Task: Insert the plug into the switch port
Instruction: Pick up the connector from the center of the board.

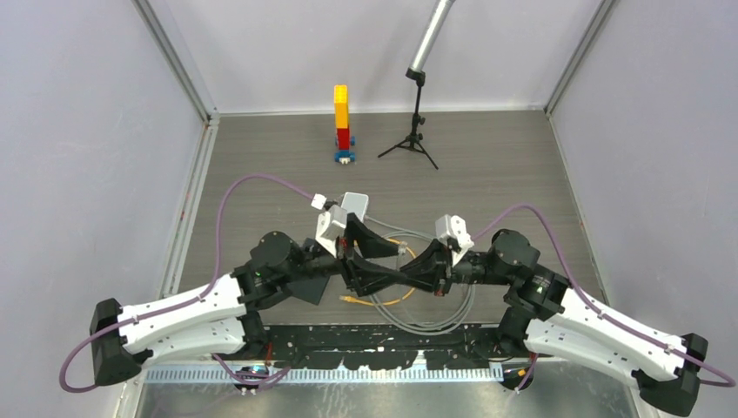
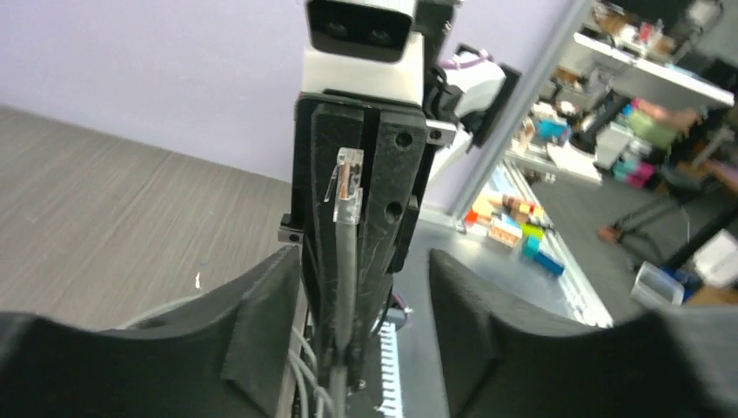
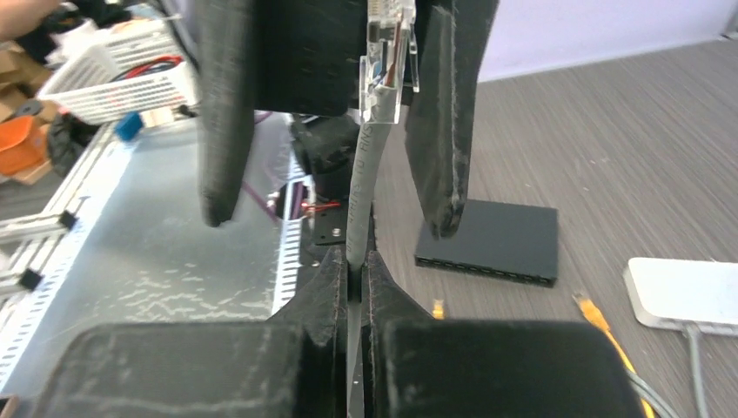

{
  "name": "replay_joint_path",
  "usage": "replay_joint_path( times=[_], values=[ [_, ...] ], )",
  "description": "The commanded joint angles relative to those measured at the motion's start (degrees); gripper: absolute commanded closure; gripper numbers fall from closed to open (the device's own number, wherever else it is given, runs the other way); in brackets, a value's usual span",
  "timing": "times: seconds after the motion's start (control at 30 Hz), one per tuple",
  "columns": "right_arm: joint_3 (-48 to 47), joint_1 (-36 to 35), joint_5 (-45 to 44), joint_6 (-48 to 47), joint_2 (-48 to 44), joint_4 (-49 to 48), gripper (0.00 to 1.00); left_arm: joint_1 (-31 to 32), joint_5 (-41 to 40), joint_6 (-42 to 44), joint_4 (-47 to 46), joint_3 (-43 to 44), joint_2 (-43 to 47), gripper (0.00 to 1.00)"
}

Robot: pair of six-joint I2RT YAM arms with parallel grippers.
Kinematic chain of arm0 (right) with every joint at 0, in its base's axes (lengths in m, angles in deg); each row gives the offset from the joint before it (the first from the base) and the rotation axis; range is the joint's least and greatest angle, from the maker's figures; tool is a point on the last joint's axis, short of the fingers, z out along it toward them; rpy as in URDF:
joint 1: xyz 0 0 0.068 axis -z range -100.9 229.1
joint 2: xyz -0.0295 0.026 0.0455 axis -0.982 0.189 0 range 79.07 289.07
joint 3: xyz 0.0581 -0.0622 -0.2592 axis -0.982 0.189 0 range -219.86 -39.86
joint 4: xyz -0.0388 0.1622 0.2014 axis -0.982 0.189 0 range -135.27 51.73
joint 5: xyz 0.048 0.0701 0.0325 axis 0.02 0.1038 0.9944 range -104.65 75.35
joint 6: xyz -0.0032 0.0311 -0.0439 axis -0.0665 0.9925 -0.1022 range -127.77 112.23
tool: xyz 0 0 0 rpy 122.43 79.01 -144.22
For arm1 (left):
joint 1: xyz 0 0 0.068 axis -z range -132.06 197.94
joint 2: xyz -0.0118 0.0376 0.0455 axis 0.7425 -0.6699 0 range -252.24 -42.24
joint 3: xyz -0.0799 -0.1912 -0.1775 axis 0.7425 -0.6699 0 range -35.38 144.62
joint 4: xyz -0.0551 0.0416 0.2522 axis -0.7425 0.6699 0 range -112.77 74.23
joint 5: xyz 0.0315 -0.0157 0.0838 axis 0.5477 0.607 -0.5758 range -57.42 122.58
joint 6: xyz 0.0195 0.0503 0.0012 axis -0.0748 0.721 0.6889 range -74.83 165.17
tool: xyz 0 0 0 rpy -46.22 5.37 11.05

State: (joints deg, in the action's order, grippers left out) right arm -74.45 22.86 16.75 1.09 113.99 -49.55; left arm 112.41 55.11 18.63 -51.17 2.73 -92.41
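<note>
Clear plastic plug (image 3: 387,52), on the end of a grey cable (image 3: 361,183): held up off the counter (image 3: 609,122), where the two arms meet near its middle. Not yet inserted.

Right hand (image 3: 352,266): clamped on the grey cable a little below the plug. The cable rises straight out of its fingertips.

Left hand (image 2: 361,270): spread apart, gripping nothing. Its dark fingers (image 3: 222,104) stand on either side of the plug. The plug sits close to one of them; whether they touch cannot be told.

White box (image 3: 683,292): low, flat, with rounded corners. It lies on the counter, well apart from the plug. Its switch port cannot be made out.

Black box (image 3: 487,239): flat, on the counter near the white box.

Yellow cable (image 3: 600,318): one end lies just beside the white box.

Brick tower (image 1: 342,122): yellow, red and blue, upright at the far edge.

Tripod (image 1: 416,131): small, black, beside the brick tower.
</note>
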Motion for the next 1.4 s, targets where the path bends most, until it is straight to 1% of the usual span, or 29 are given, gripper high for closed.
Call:
replay_joint_path(
  times=[0.0, 0.13, 0.2, 0.33, 0.5, 0.63, 0.8, 0.9, 0.97, 1.1, 1.2, 1.3, 1.37],
  values=[
    [-1.66, -0.08, -11.62, -2.36, 0.30, 2.59, 0.99, 0.16, -12.54, 2.31, 6.38, 2.00, 3.13, 0.38],
    [-3.74, -0.08, -17.35, -3.47, 2.32, 7.17, 0.99, 0.15, -21.49, 4.09, 13.44, 3.47, 2.88, 0.38],
    [-4.86, -0.06, -19.00, -3.77, 3.72, 8.58, 1.00, 0.17, -24.43, 4.41, 15.62, 4.36, 2.15, 0.40],
    [-5.94, -0.08, -22.13, -4.25, 5.98, 9.50, 1.00, 0.15, -26.33, 4.58, 18.35, 6.29, -0.01, 0.43],
    [-6.56, -0.09, -22.99, -4.45, 7.73, 9.11, 1.00, 0.55, -30.50, 3.86, 20.26, 7.77, -2.44, 0.47],
    [-6.50, -0.09, -23.12, -4.55, 8.07, 8.82, 1.00, 0.99, -33.09, 3.78, 20.76, 8.59, -4.42, 0.54],
    [-6.52, -0.09, -24.37, -4.64, 8.52, 8.92, 1.00, 1.57, -35.81, 2.89, 20.27, 8.91, -5.40, 0.57],
    [-6.73, -0.05, -27.69, -4.38, 9.79, 9.09, 0.99, 2.14, -38.79, 2.39, 19.88, 9.15, -5.98, 0.58],
    [-6.86, -0.09, -30.12, -4.11, 11.08, 8.62, 1.00, 2.61, -42.37, 1.67, 19.88, 9.31, -6.69, 0.59],
    [-6.66, -0.05, -35.54, -3.87, 13.59, 5.25, 1.00, 2.60, -49.06, 0.36, 18.84, 9.35, -8.59, 0.61],
    [-7.07, -0.06, -36.78, -3.65, 14.82, 2.83, 1.00, 2.59, -49.91, 0.54, 17.51, 9.71, -10.02, 0.64],
    [-7.98, -0.07, -37.34, -3.74, 15.56, 2.67, 1.00, 2.60, -50.12, 0.57, 17.33, 10.38, -11.04, 0.69],
    [-8.20, -0.09, -36.97, -3.76, 15.70, 2.61, 1.00, 2.60, -49.94, 0.60, 16.55, 10.22, -11.41, 0.71]
  ],
)
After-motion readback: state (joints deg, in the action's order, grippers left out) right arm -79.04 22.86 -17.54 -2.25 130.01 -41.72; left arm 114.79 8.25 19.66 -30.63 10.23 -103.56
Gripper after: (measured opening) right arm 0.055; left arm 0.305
